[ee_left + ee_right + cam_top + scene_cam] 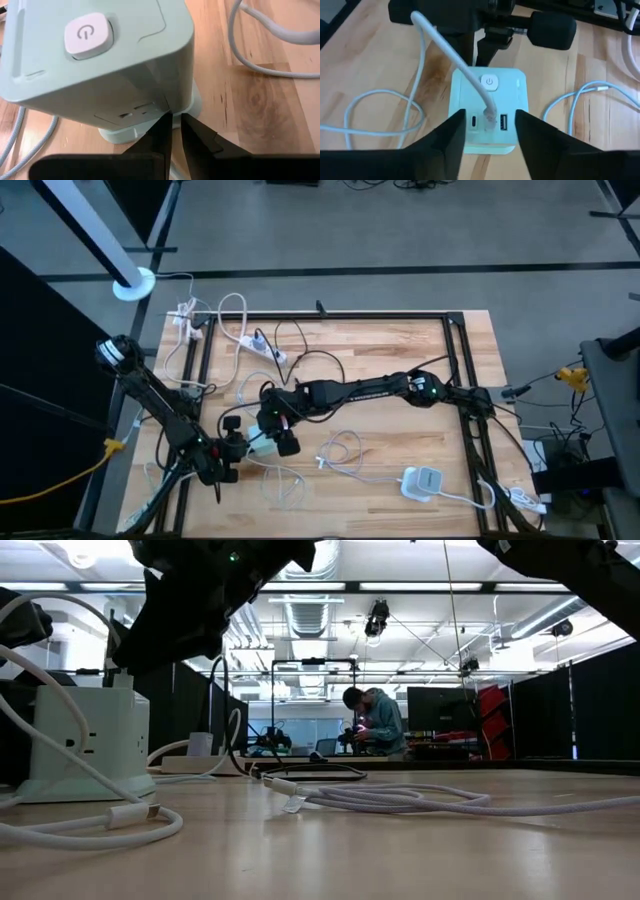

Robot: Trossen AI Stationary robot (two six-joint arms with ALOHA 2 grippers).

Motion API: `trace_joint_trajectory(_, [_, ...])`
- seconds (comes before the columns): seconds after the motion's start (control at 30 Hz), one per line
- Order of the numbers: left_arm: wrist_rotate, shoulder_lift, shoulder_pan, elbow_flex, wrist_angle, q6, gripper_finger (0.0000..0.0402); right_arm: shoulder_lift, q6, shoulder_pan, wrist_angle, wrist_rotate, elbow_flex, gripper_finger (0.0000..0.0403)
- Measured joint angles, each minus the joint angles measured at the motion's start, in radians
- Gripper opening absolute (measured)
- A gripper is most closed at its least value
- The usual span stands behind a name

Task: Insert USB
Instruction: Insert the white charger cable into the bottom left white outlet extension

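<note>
A pale green charger cube (489, 97) with a white power button stands on its base on the wooden table (400, 430), also seen in the low view (85, 745). A white cable (455, 55) has its plug (491, 116) in the middle port of the cube's top face, between two other ports. My right gripper (490, 114) is open, with one finger on either side of the plug, above that face; I cannot tell whether they touch it. My left gripper (176, 119) is shut at one side of the cube. My left gripper's shut fingertips (167, 120) rest against the cube's side wall (150, 107), low down near the base. They come slanting down from the side nearest the power button. The cube stays upright on the table.
Loose white cables (345, 455) loop across the table around the cube, with free connectors lying in front (130, 815). A second white charger (423, 482) sits near the near right edge, and a power strip (265, 346) lies toward the far left. A person (378, 725) works far behind.
</note>
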Motion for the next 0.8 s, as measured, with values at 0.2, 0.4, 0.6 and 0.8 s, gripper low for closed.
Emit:
trace_joint_trajectory(0.2, [0.003, 0.000, 0.000, 0.000, 0.000, 0.000, 0.0029, -0.001, 0.002, 0.000, 0.035, -0.002, -0.018, 0.0033])
trace_joint_trajectory(0.4, [0.005, -0.001, 0.000, 0.000, 0.000, 0.000, 0.0029, 0.019, 0.042, 0.000, 0.095, -0.006, -0.047, 0.0011])
trace_joint_trajectory(0.6, [0.006, -0.007, -0.001, 0.001, 0.002, -0.003, 0.0029, 0.026, 0.045, 0.002, 0.090, -0.005, -0.061, 0.0006])
trace_joint_trajectory(0.8, [0.007, -0.024, -0.001, 0.001, -0.002, -0.024, 0.0029, 0.020, 0.017, 0.011, 0.054, 0.003, -0.057, 0.0002])
